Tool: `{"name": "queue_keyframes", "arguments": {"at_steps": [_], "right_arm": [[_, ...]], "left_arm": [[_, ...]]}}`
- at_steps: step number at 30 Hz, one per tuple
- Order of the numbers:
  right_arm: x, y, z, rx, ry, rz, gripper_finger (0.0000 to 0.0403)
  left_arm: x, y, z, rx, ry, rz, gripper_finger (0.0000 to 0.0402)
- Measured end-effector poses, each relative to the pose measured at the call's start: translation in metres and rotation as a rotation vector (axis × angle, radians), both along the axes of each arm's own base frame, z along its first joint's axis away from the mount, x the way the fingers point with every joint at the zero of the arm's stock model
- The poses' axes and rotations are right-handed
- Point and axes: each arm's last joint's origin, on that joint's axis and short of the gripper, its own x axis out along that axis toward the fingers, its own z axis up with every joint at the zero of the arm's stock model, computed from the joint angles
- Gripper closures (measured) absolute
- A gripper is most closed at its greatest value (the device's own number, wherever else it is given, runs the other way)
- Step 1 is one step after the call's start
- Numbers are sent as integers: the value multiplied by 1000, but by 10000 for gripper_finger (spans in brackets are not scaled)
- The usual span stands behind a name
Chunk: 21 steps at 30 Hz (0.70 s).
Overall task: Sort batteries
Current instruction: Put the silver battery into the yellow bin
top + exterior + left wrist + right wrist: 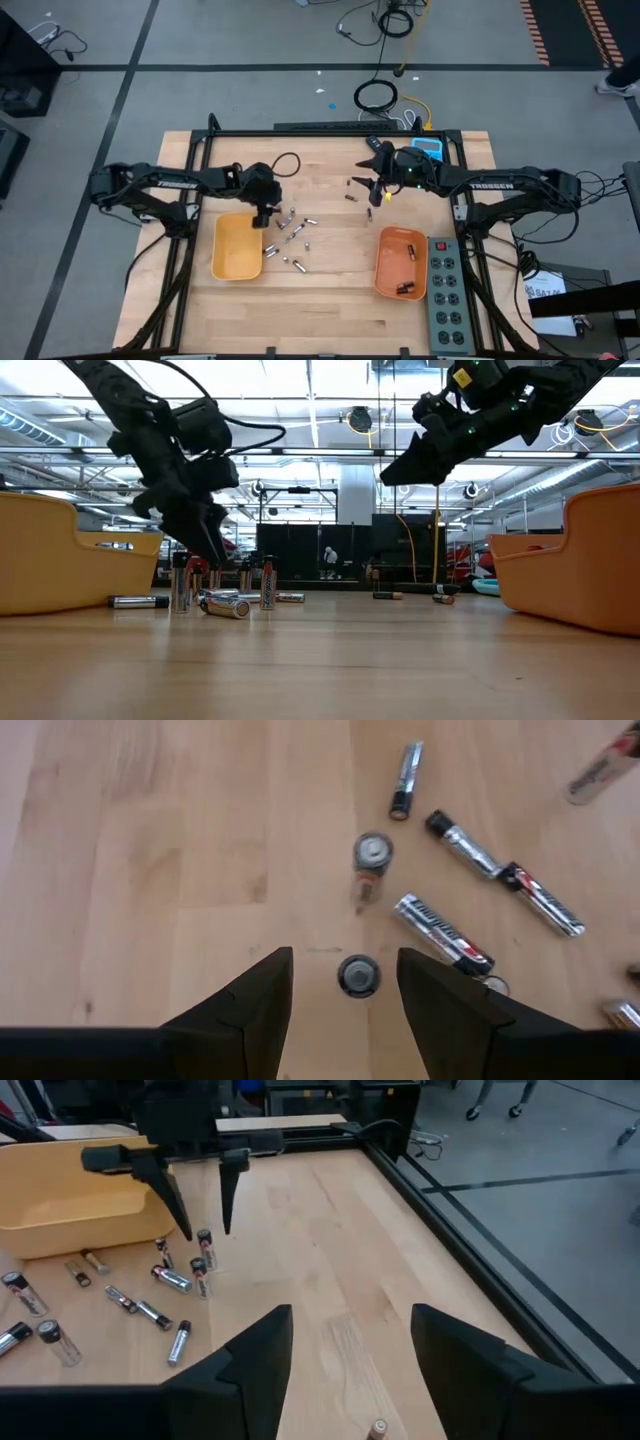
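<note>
I see left orange plastic tray bare | right orange plastic tray holds three dark batteries | silvery cylindrical batteries loose at centre (3 o'clock of left tray) | left gripper spread over one upright | right gripper spread, holding nothing.

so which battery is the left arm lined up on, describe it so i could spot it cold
Start at the left orange tray and look just off its upper right corner, where the left gripper hangs with open jaws. Directly under it one battery stands upright, its round silver end facing up. Most neighbouring batteries lie flat on the wood.
</note>
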Motion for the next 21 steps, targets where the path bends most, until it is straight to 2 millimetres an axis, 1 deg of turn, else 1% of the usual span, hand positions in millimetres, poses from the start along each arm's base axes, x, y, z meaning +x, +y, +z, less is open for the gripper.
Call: {"name": "queue_keyframes", "arguments": {"at_steps": [5,10,21], "right_arm": [[0,0,1,-5,-5,2,207],[0,0,0,-6,-3,4,207],[0,0,0,-13,-1,19,207]], "left_arm": [[3,1,-2,-26,12,43,210],[6,2,-2,-28,23,45,210],[9,3,-14,-33,77,18,211]]}}
